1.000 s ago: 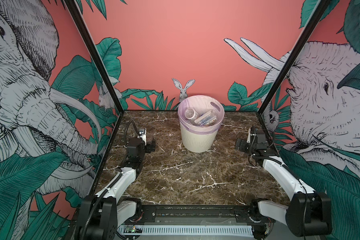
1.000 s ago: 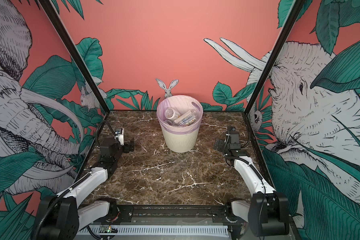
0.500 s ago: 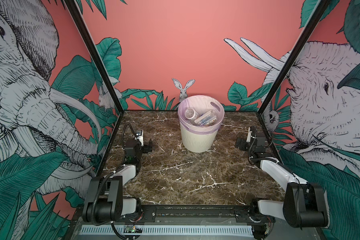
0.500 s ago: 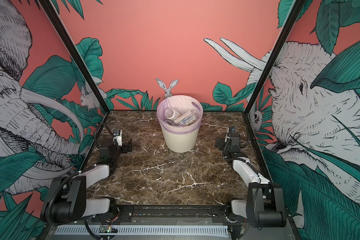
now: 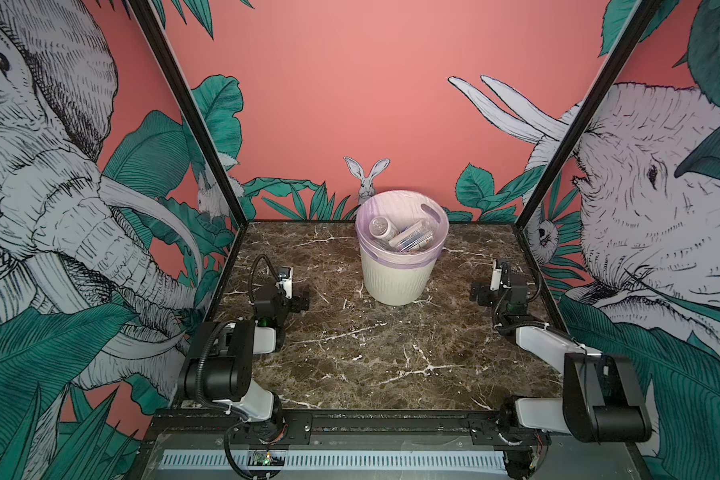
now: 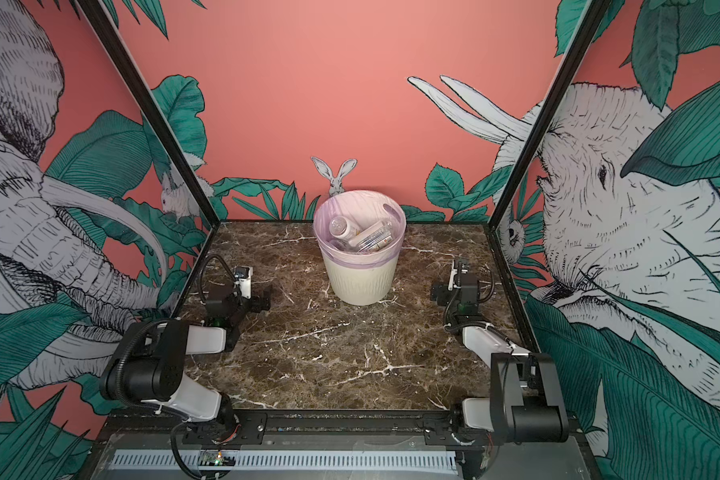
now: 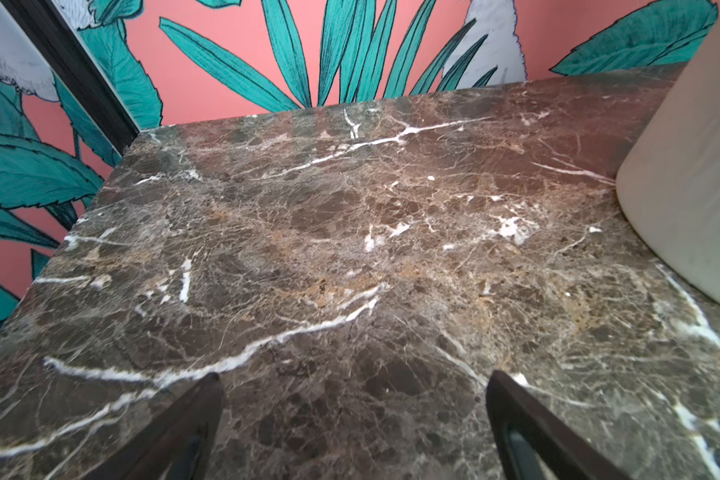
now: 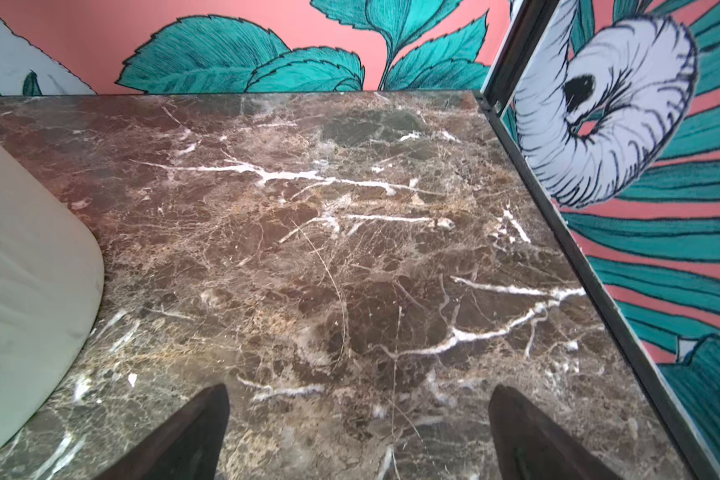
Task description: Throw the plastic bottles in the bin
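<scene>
Coral-pink walls (image 5: 350,83) painted with elephants and green leaves close in a brown marble-patterned counter (image 5: 371,353) veined in white. Toward the back of it, in the middle, stands the round cream-white ribbed plastic bin (image 5: 395,286), lined with a translucent lilac bag (image 5: 400,261) folded over its rim. The small clear plastic bottles (image 5: 408,239) lie heaped inside it, a white-capped one propped near the top. From where I stand no bottle shows on the counter itself, though the patch behind the bin is hidden.

The left arm (image 5: 262,338) and the right arm (image 5: 545,340) sit folded low, one on each side of the bin and apart from it. The left jaws and the right jaws alike are spread as wide as they go and hold nothing. Each wrist view shows two dark fingertips (image 7: 192,419) with only bare marble between them and the bin's wall off to one side.

To my eye the job looks done, or close to it. Trouble from here would come from the arms rather than the bottles. The bin is tall and probably light, so a sweep toward the middle with the jaws spread could clip its wall and tip it, spilling the heap. A fingertip could also snag the loose bag edge and drag the bin along. And any bottle lying behind the bin would simply be missed.
</scene>
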